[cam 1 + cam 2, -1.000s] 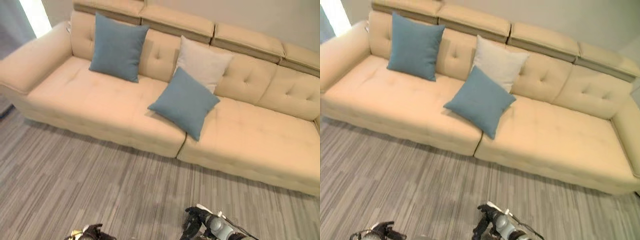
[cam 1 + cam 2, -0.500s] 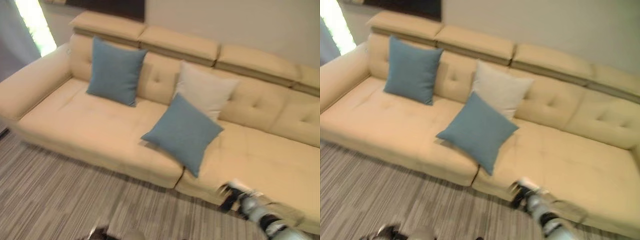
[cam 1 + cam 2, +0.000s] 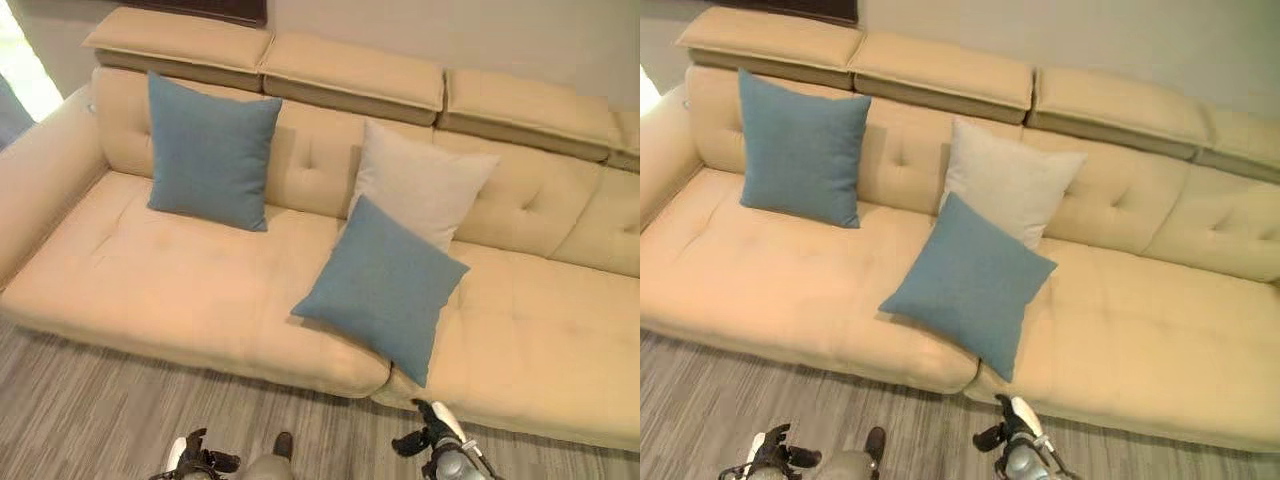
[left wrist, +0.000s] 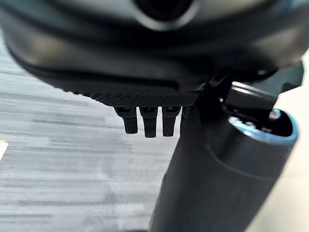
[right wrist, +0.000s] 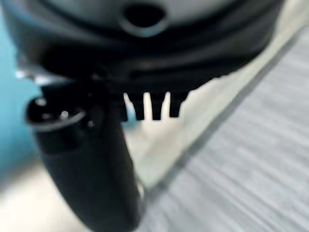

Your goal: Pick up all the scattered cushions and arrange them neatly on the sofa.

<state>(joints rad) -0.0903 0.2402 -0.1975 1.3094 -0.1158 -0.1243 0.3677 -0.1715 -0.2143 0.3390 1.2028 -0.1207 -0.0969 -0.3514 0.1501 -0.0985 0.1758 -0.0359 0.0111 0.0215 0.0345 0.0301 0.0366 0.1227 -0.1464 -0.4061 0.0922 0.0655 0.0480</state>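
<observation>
Against the sofa's backrest on the robot's left, a blue cushion stands upright. Toward the middle, a pale beige cushion also leans on the backrest, and a second blue cushion lies tilted in front of it, overlapping its lower part and resting on the seat, one corner reaching the seat's front edge near the seam between two seat sections. All three cushions are on the sofa. Striped grey carpet covers the floor in front.

Low at the bottom edge of the head views, the left hand hangs over the carpet, and the right hand hangs just before the sofa's front edge, below the tilted blue cushion. In each wrist view the fingers point straight out, side by side, holding nothing; the left ones show over carpet, the right ones over the sofa's edge.
</observation>
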